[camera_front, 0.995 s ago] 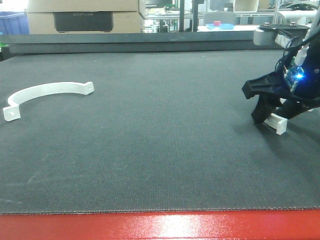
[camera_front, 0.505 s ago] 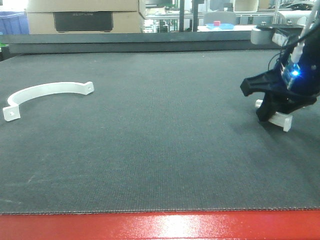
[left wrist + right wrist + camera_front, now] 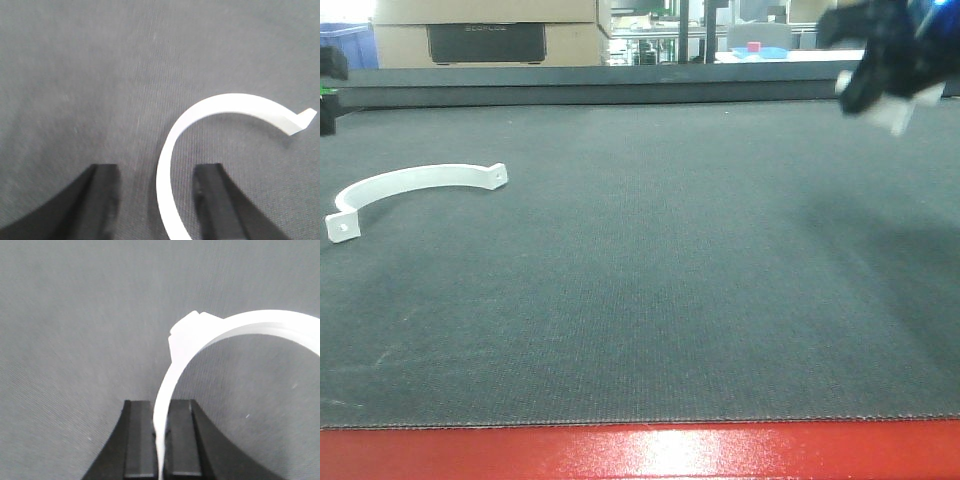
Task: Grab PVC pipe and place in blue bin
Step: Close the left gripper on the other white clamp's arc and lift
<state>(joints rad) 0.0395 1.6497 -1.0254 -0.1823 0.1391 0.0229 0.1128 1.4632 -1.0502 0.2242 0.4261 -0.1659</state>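
pvc pipe piece (image 3: 192, 340) clamped in right gripper (image 3: 161, 407)
it is held above the dark mat (image 3: 650, 260) at upper right; the left gripper (image 3: 156, 169) is spread apart astride one end of a second white piece (image 3: 235, 102) at left.

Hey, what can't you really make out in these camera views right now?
Right wrist view: held piece in the right pincer runs off the right edge.
Front view: both are blurred; the pincer is cut by the top-right corner.
Left wrist view: other piece runs off the bottom edge between the fingers of the left pincer; the pincer's height above it is unclear.
Front view: blue thing at top left, too small and cropped to call a bin.
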